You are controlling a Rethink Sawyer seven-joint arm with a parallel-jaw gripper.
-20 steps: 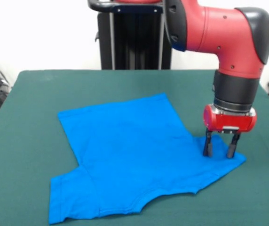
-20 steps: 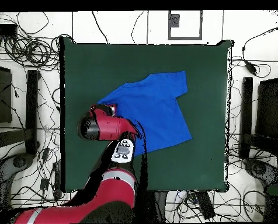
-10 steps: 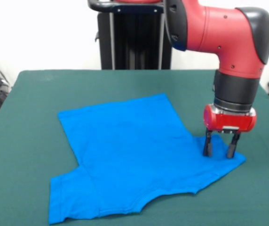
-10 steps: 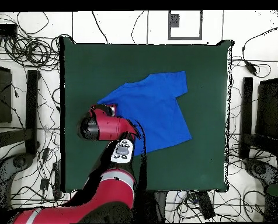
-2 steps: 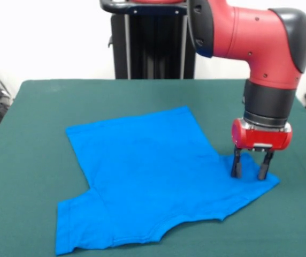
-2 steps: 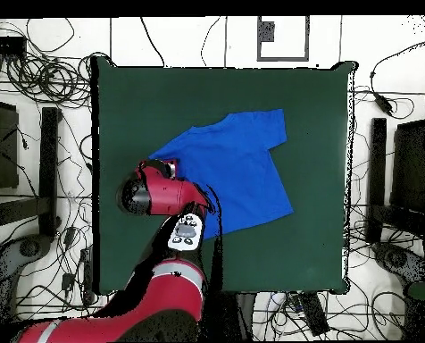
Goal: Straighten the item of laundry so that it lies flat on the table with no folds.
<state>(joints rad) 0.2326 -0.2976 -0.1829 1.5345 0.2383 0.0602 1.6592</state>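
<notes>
The bright blue T-shirt lies spread on the dark green table, mostly flat, with one sleeve at the near left and the other at the right. My gripper stands open over the right sleeve, both fingertips down on or just above the fabric, a gap between them. From above, the shirt sits near the table's middle, and the arm's red wrist covers the gripper at the shirt's left sleeve.
The arm's black pedestal rises behind the table's far edge. Cables and stands ring the table on the floor. Bare green cloth surrounds the shirt on all sides.
</notes>
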